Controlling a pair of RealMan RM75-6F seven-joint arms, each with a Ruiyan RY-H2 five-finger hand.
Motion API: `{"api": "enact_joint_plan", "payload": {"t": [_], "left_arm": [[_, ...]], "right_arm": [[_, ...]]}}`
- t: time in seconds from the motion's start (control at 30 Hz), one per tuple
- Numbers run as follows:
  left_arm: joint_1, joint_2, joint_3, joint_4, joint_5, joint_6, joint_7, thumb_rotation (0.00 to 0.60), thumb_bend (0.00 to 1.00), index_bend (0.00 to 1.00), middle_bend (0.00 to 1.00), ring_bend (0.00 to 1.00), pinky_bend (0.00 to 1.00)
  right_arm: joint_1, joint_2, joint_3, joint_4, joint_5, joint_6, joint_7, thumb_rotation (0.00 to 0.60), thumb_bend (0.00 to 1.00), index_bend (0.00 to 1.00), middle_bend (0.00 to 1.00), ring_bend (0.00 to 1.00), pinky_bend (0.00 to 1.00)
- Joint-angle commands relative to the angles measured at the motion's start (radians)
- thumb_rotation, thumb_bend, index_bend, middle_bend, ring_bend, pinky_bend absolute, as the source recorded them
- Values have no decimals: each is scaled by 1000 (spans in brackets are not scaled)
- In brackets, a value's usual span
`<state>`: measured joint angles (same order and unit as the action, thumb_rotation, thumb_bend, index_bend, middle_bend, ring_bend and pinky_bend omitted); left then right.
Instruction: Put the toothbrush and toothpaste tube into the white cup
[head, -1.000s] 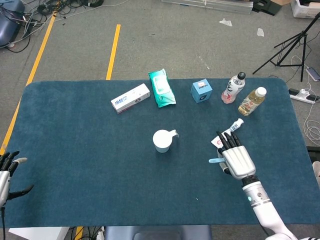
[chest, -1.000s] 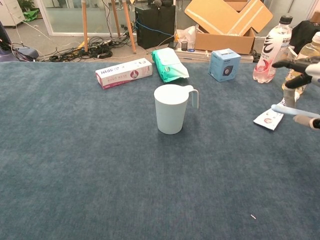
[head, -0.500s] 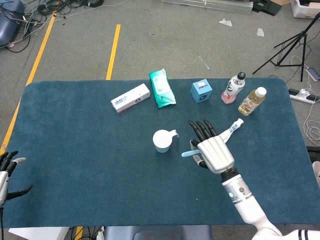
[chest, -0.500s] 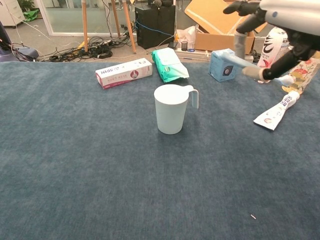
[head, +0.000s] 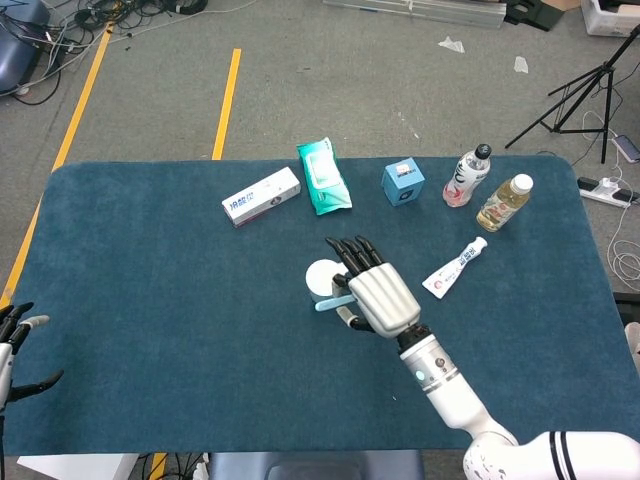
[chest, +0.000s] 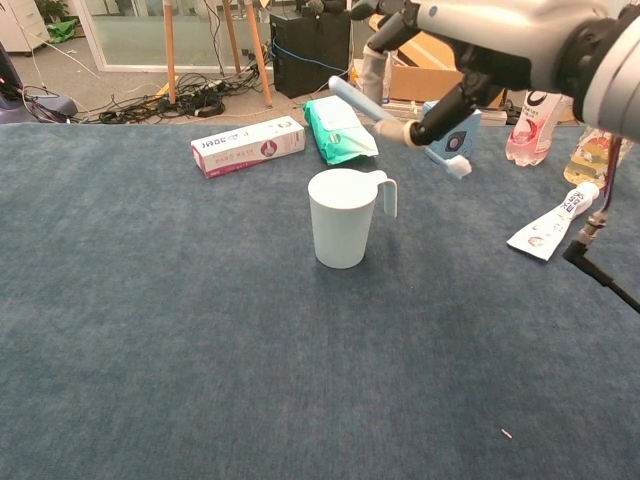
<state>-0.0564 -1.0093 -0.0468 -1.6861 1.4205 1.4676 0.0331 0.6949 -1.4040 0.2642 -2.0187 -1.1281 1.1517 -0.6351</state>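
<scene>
Right hand (head: 378, 295) pinches the light-blue toothbrush (chest: 395, 128), other fingers extended, held in the air above and just right of the white cup (chest: 343, 217). Toothbrush tilted, bristle end lower right. Cup upright mid-table, handle to the right. Toothpaste tube (head: 454, 268) lies flat on the blue mat (head: 180, 300), well right of cup. Left hand (head: 14, 345) at the table's left edge, fingers apart, holding nothing.

right hand (head: 380, 297) | carried toothbrush (chest: 395, 125) leftward | from toothpaste tube (head: 454, 268) to over white cup (chest: 343, 217)
</scene>
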Motion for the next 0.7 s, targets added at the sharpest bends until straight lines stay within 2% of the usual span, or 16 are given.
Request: {"api": "enact_joint_plan", "payload": {"t": [0.03, 0.23, 0.43, 0.7], "left_arm": [[1, 3, 0, -1, 0, 0, -5, 600, 0, 252, 141, 92, 90], [0, 9, 1, 0, 0, -6, -21, 600, 0, 252, 141, 92, 90], [0, 16, 0, -1, -2, -9, -37, 600, 0, 252, 141, 92, 91], [6, 27, 2, -5, 6, -2, -58, 600, 0, 252, 142, 93, 91]], "right_arm": [[26, -33, 22, 40, -11, -21, 63, 600, 317, 627, 0, 0, 37], [65, -80, 47, 120, -25, -53, 161, 600, 317, 627, 0, 0, 37], [107, -146, 64, 253, -79, -77, 283, 600, 317, 627, 0, 0, 37], [149, -231, 70, 455, -202, -95, 569, 600, 317, 627, 0, 0, 37]]}}
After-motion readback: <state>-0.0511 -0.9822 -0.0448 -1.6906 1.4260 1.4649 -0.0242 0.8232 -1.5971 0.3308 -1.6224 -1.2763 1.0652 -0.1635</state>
